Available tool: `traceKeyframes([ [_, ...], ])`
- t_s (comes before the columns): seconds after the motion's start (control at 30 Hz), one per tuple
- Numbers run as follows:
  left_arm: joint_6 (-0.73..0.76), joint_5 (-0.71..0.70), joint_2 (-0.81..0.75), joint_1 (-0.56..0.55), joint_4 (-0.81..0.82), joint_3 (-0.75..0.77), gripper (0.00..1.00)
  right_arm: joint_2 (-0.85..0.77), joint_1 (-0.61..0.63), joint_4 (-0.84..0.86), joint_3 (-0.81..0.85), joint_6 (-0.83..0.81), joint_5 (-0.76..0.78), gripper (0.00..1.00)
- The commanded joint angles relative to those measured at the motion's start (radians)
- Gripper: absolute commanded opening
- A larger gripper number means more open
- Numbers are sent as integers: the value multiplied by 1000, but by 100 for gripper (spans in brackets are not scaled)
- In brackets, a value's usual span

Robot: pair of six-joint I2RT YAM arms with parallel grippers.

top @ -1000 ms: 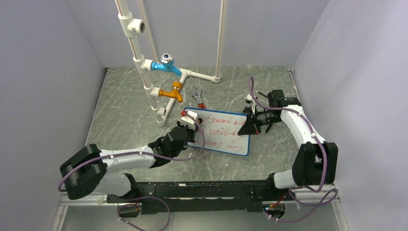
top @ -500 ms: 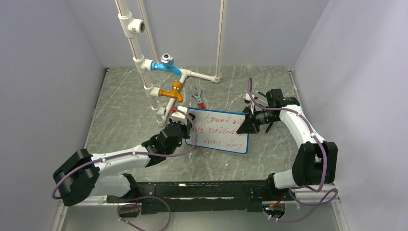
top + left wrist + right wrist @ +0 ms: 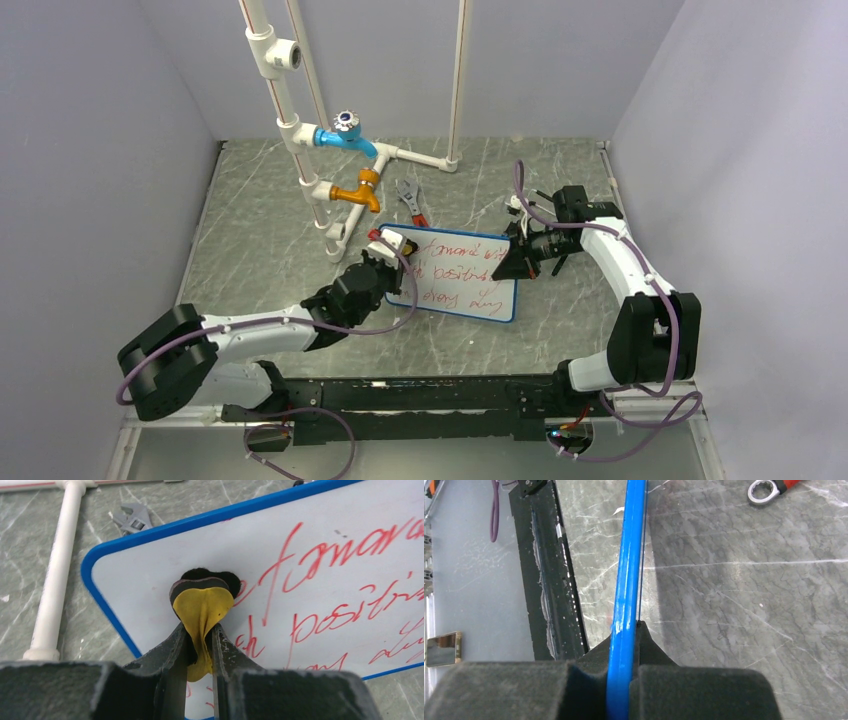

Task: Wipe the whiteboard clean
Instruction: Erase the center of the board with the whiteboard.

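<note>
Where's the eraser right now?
Left wrist view, centre: the yellow eraser is pinched in the left gripper, against the whiteboard by its left corner.

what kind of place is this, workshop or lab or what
Probably a robot test cell in a lab: plain walls box in a marbled table, a mock-up of white pipes and taps stands on it, and two robot arms handle a whiteboard.

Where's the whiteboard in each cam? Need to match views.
Top external: whiteboard mid-frame, red writing up.
Left wrist: fills the upper right, writing facing the camera.
Right wrist: edge-on, blue frame running up the centre from the right gripper.
Shared landmark: wrench on the table, visible in all three.
</note>
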Motion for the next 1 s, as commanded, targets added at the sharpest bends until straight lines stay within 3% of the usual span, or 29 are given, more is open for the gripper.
traceKeyframes([
  [0.0,32,38,59,-15,54,104,0,3,61,-157,0,-104,-55,0],
  [0.2,-25,-155,25,4,-63,116,0,1,61,-152,0,-100,-53,0],
  [0.33,-128,-94,-40,79,-95,36,0,-1,61,-149,-3,-99,-52,0],
  [0.47,-134,-33,-87,84,-93,-6,0,-7,61,-146,-6,-95,-51,0],
  [0.77,-61,53,-26,-22,-15,34,0,15,64,-150,1,-97,-51,0],
  [0.97,-32,18,35,-33,-13,92,0,6,63,-144,-4,-101,-45,0],
])
